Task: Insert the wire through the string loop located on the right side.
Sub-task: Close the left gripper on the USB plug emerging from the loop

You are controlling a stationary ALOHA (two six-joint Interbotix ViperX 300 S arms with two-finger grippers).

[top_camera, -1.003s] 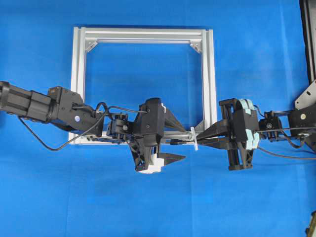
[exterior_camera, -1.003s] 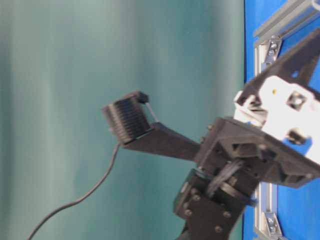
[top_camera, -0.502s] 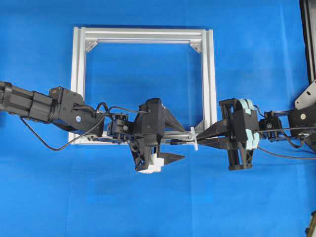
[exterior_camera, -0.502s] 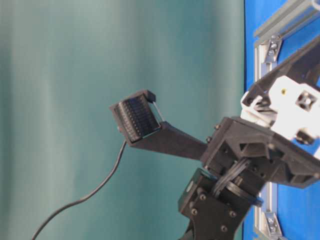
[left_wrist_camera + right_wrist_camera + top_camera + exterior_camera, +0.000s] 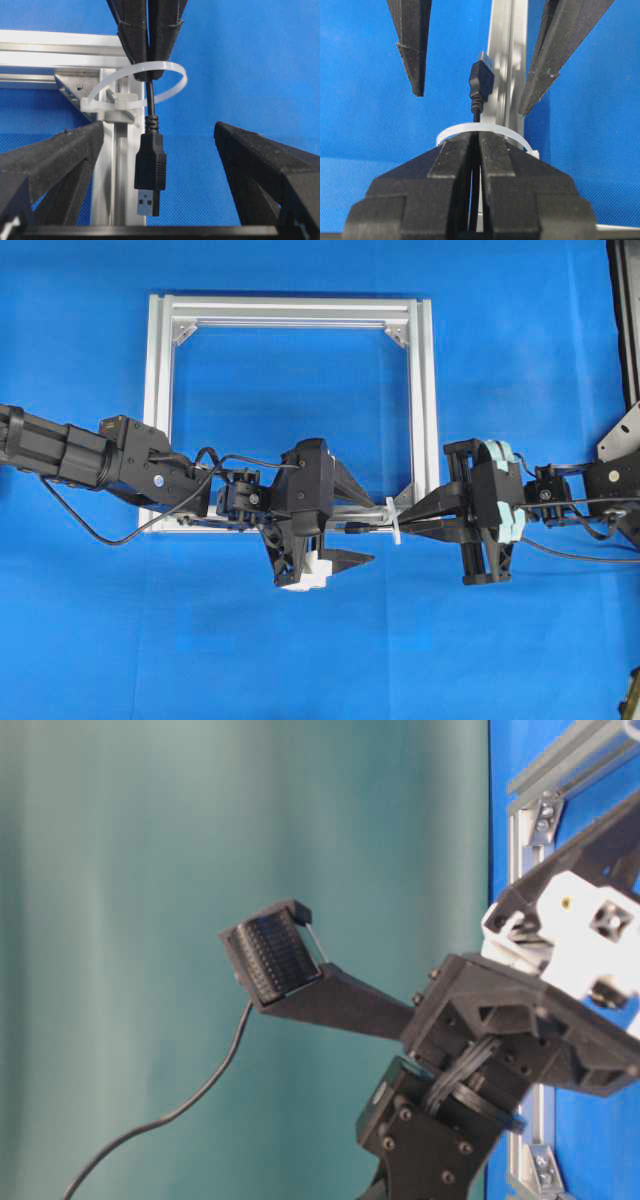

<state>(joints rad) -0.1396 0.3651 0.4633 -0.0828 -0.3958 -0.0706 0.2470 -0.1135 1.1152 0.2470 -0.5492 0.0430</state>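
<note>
Black wire (image 5: 149, 150) through string loop (image 5: 150, 82); right end effector (image 5: 476, 150) clamps it, left end effector (image 5: 155, 165) wide. Slack grip risks pull-back.

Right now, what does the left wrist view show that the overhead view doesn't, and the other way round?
Only the left wrist view shows the plug's metal tip clear of the white loop, with the wire running through the loop.

Only the overhead view shows the whole square frame and both arms at its lower right corner.

Both show the right gripper shut on the wire at the loop, and the left gripper open around the plug.
</note>
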